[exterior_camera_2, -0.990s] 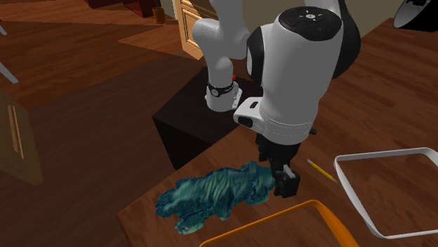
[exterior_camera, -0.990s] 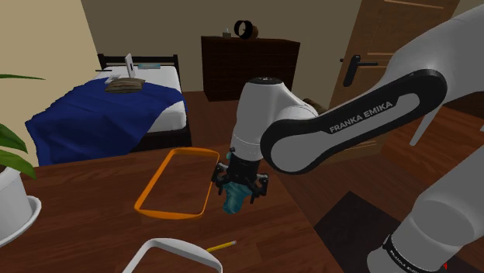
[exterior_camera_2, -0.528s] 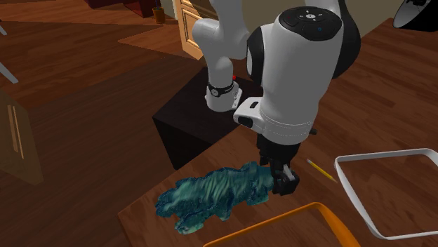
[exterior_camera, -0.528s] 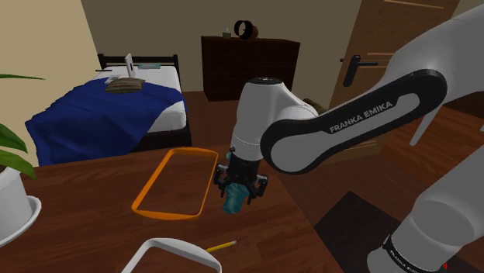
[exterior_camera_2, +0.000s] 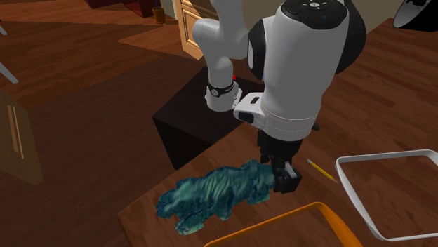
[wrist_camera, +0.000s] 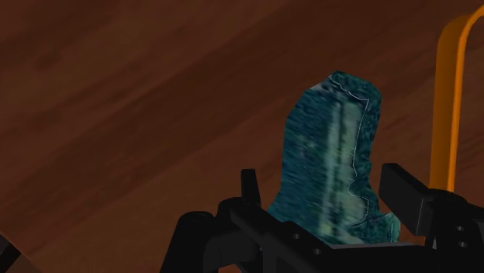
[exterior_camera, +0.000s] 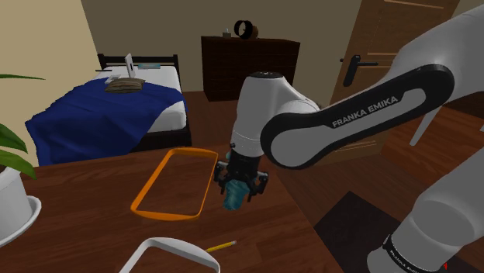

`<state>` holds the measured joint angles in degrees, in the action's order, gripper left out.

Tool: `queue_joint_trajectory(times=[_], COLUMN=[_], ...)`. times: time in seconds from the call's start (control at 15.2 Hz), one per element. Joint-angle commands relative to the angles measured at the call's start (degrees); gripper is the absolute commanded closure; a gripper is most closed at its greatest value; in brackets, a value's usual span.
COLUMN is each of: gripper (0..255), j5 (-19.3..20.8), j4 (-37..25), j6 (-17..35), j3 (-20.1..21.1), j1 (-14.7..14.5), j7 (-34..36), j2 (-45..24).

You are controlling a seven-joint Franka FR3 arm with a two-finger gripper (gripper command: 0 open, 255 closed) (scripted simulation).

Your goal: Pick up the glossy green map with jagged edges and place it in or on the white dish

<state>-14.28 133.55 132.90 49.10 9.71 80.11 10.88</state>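
Step in hand: the start of the lift, judged from the map being gripped while most of it lies on the desk.
Map: a glossy teal-green sheet with ragged edges (exterior_camera_2: pixel 210 193) lies lengthwise on the wooden desk (exterior_camera_2: pixel 323 193), close to its edge. In the second exterior view it runs from the end effector toward 8 o'clock.
End effector: the black end effector (exterior_camera_2: pixel 284 184) is pointed straight down. In the wrist view the fingers are set on either side of the map's near end (wrist_camera: pixel 333 155) and appear clamped on it.
White dish: a white-rimmed dish (exterior_camera_2: pixel 382 154) is seen at 3 o'clock of the end effector in the second exterior view, and at 7 o'clock of it (exterior_camera: pixel 167 242) in the shoulder view.
Doing it well: the map is held by one end, so drooping and swinging should be expected. A straight, slow rise is advised until the far end is off the desk. The pencil (exterior_camera_2: pixel 321 170) at 2 o'clock and the orange tray (exterior_camera_2: pixel 309 208) at 5 o'clock should be cleared on the way. Release is best left until most of the sheet hangs over the dish.
Arm pose: in the shoulder view the white forearm is stretched in from 3 o'clock. The wrist is bent down, so the end effector (exterior_camera: pixel 236 194) hangs upright just beside the orange tray (exterior_camera: pixel 152 182).
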Motion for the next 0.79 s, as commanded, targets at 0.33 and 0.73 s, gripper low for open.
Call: queue_joint_trajectory(times=[0.33, 0.73], gripper=[255, 255], j5=[-1.8, -2.6], j4=[-3.1, -6.2], j6=[-5.9, -10.9], j3=[-1.8, -3.3], j1=[-0.7, -1.0], j7=[-1.3, -1.9], j2=[3.3, 5.5])
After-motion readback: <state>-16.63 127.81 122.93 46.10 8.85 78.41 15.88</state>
